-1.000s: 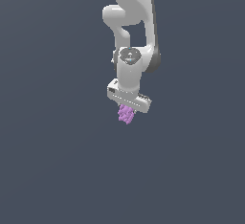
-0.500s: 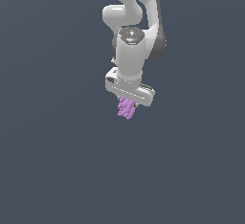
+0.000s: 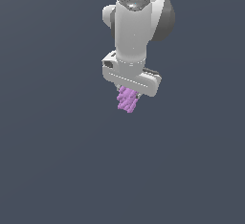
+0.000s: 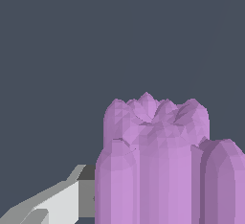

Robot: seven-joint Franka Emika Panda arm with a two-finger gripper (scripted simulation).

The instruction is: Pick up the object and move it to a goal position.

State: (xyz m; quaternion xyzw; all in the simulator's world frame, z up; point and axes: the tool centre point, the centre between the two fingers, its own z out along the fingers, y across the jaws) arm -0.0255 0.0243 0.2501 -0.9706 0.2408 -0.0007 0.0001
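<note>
- The arm (image 3: 136, 24) fills the 12 o'clock part of the exterior view, its white body much bigger in the picture than it was a second ago, as if it has risen toward the camera or swung nearer to it.
- The gripper (image 3: 128, 99) hangs below the wrist near the middle of that view, its white crossbar tilted, low toward 4 o'clock. It sits further toward 12 o'clock than it did a second ago.
- The object (image 3: 127, 98), a light-purple lumpy cluster, juts from under the crossbar at 6 o'clock of the gripper, with plain dark ground all round and nothing beneath it that touches it.
- In the wrist view the object (image 4: 158, 161) fills the near field, and one grey-white finger (image 4: 57, 201) presses at its flank. The jaws are clenched on the object; the far finger is hidden behind it.
- Over the last second the object has kept its place under the crossbar, so the hold looks firm.
- Judged from this, the pick is done and the carry is under way. No goal mark shows, so the remaining distance cannot be told.
</note>
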